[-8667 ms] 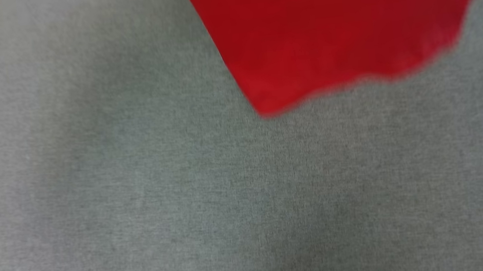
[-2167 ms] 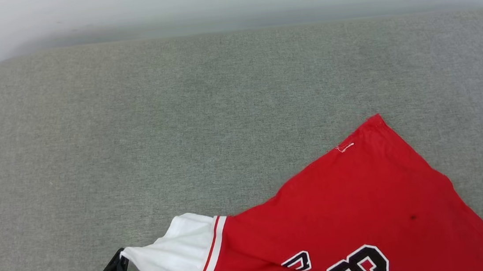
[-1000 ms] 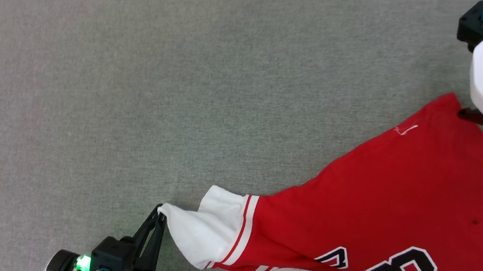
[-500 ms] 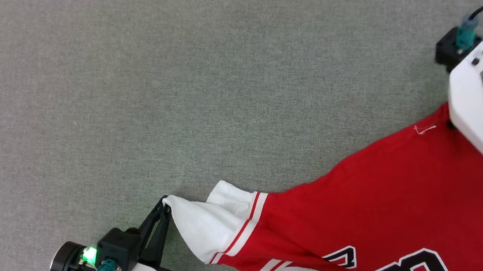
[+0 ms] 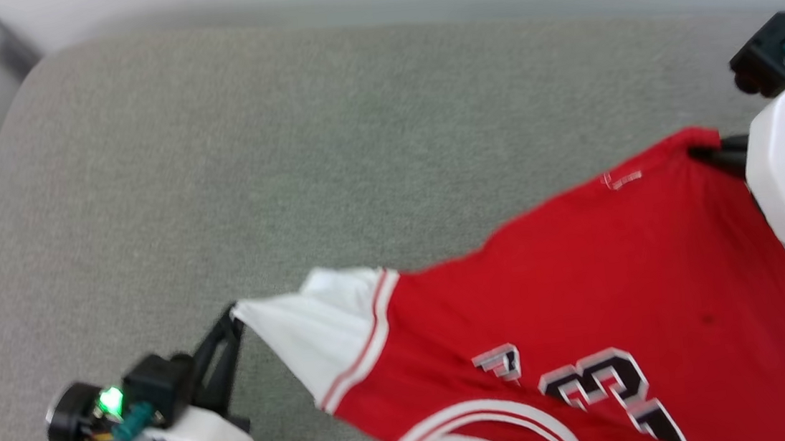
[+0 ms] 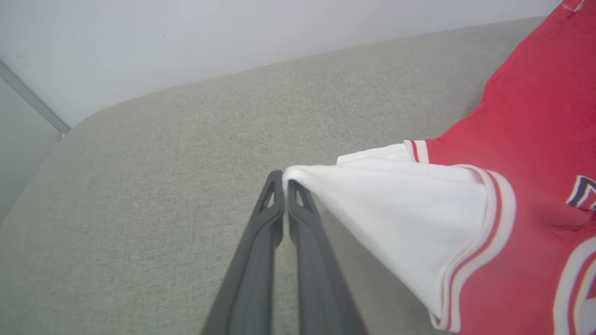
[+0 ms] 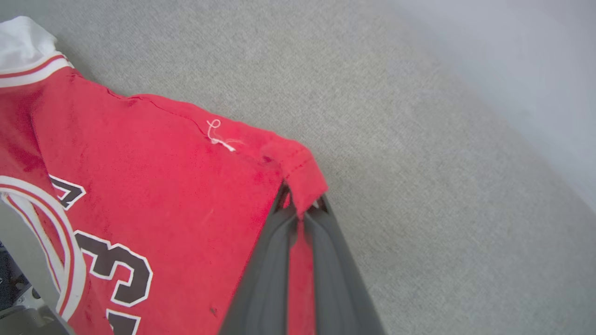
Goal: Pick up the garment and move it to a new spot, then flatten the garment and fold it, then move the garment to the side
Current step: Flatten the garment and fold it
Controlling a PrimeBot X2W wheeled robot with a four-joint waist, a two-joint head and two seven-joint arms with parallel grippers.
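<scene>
Both clamped thin on red-and-white jersey T-shirt (image 5: 586, 288): left hand (image 6: 284, 179) on sleeve tip, right hand (image 7: 300, 204) on hem corner. Pulling taut, I risk either slipping.

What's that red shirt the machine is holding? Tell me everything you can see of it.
The garment is a red jersey-knit T-shirt with a white sleeve edged in red-and-white stripes and black, white-outlined numbers. A loose white thread sits near one hem corner. It is stretched over the grey cushion: the left gripper pinches the sleeve tip, the right gripper pinches the red corner.
</scene>
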